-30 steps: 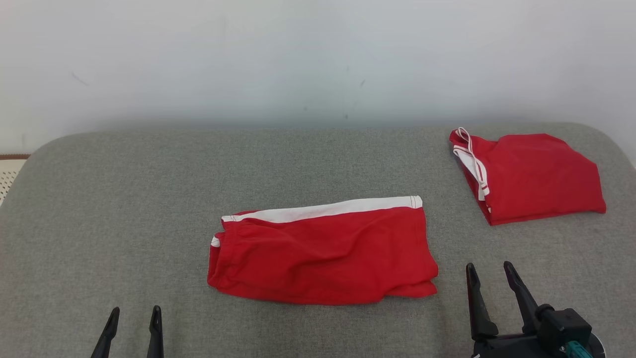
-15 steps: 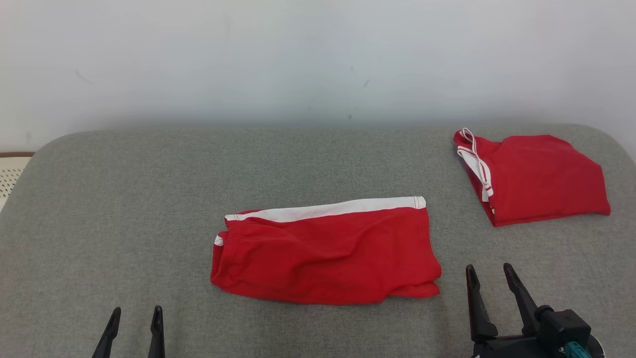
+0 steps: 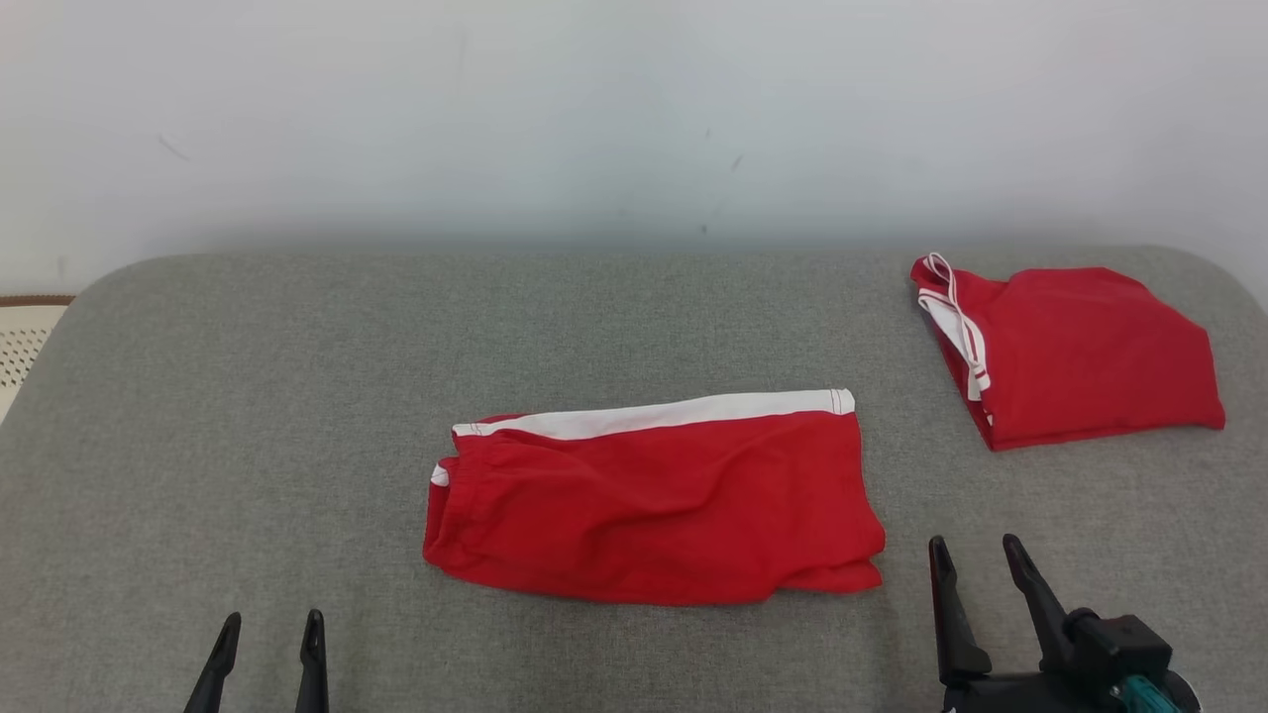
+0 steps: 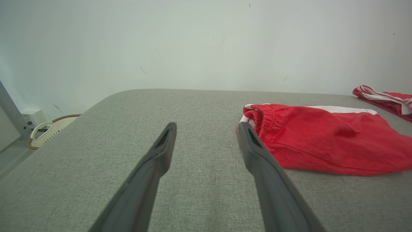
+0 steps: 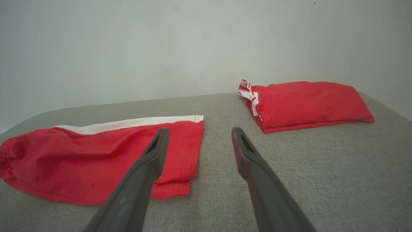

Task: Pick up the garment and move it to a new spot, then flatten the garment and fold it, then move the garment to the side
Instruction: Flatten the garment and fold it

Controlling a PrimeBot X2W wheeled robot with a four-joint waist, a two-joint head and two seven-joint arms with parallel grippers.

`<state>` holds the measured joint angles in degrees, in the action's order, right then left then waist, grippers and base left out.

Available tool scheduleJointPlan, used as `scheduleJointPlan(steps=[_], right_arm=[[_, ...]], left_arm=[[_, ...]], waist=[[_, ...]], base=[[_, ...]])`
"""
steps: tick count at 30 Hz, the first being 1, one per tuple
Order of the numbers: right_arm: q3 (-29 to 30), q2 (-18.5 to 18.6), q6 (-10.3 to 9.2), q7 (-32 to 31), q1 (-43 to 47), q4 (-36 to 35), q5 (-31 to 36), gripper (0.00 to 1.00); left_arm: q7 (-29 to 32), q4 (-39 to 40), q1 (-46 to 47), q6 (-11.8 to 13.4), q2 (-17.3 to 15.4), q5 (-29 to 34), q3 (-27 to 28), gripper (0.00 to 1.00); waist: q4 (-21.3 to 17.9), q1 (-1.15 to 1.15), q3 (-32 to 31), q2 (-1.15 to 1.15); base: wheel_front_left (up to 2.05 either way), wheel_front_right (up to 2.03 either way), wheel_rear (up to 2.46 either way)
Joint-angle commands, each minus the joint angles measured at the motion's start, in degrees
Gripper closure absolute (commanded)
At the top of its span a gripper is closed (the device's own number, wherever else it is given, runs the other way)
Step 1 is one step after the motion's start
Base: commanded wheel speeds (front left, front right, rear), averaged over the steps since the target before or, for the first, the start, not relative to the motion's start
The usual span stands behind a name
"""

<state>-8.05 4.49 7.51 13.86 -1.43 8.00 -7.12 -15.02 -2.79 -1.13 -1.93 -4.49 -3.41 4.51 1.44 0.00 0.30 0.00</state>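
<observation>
Both are standing open and empty: the right end effector (image 3: 973, 543), at the lower right, is sitting slightly lower in the frame than a second ago, and the left end effector (image 3: 274, 616) is keeping its lower-left place. The head camera is drifting, so the red shorts (image 3: 654, 505) at mid-frame on the desk (image 3: 297, 396) and the folded red garment (image 3: 1080, 352) at upper right are only seeming to slide. The shorts are probably awaiting another fold.

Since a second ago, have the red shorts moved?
No. The red shorts keep their place against the folded red garment; both drift right together in the head view, so the camera turned.
</observation>
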Motion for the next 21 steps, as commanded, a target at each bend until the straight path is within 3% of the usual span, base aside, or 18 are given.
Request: scheduleJointPlan(steps=[1,8,21], right_arm=[[0.4,-0.1,-0.04,-0.9,-0.9,1.0,-0.2,0.0],[-1.2,1.3,-0.04,-1.5,-8.0,7.7,-3.2,0.0],[-4.4,4.1,-0.04,-8.2,-27.2,33.8,-9.5,0.0]], left_arm=[[-0.3,0.0,-0.6,0.0,0.0,0.0,0.0,0.0],[-0.3,-0.6,0.9,-0.5,0.2,-0.2,-0.6,0.0],[-0.3,-1.3,2.7,-0.9,0.5,-0.7,-1.9,0.0]], waist=[[0.0,0.0,0.1,0.0],[0.8,0.0,1.0,0.0],[4.1,0.0,3.6,0.0]], base=[[0.0,0.0,0.0],[0.0,0.0,0.0],[0.0,0.0,0.0]])
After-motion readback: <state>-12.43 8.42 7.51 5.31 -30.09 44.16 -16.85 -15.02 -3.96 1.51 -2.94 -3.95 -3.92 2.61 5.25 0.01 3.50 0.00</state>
